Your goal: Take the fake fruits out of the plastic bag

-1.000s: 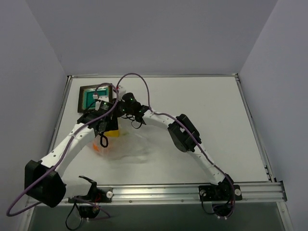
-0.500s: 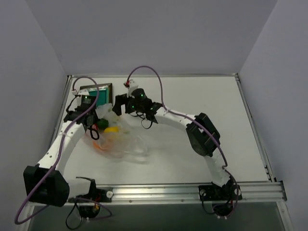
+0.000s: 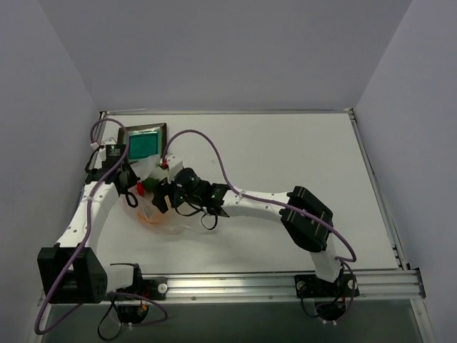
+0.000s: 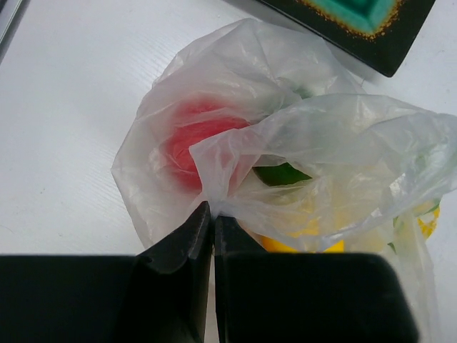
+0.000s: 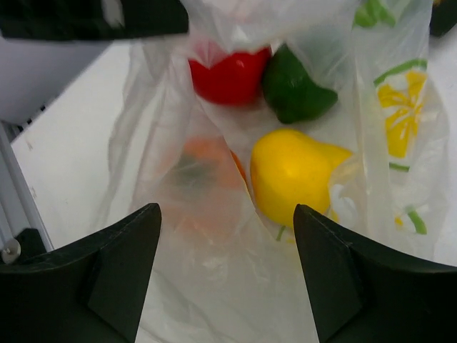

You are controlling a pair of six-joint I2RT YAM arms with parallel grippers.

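Note:
The plastic bag point(image 4: 307, 136) is clear and crinkled, and my left gripper point(image 4: 213, 214) is shut on a pinched fold of its film. In the left wrist view a red fruit point(image 4: 200, 139), a green fruit point(image 4: 280, 174) and a yellow fruit point(image 4: 300, 243) show through it. My right gripper point(image 5: 227, 214) hangs open just over the bag point(image 5: 235, 286), with nothing between its fingers. Beyond it, inside the bag, lie the red fruit point(image 5: 228, 75), the green fruit point(image 5: 293, 89), the yellow fruit point(image 5: 289, 175) and, blurred behind film, the orange fruit point(image 5: 207, 164). From above, both grippers meet at the bag point(image 3: 151, 214) on the table's left.
A dark-framed square tray point(image 3: 146, 128) with a teal centre sits just behind the bag, near the back left corner; its corner point(image 4: 371, 50) shows in the left wrist view. The table's left rail runs close beside my left arm. The right arm stretches across the table's middle.
My left gripper closed on the bag's film and holds it bunched. My right gripper opened and swung from beside the tray toward the near side, now over the bag.

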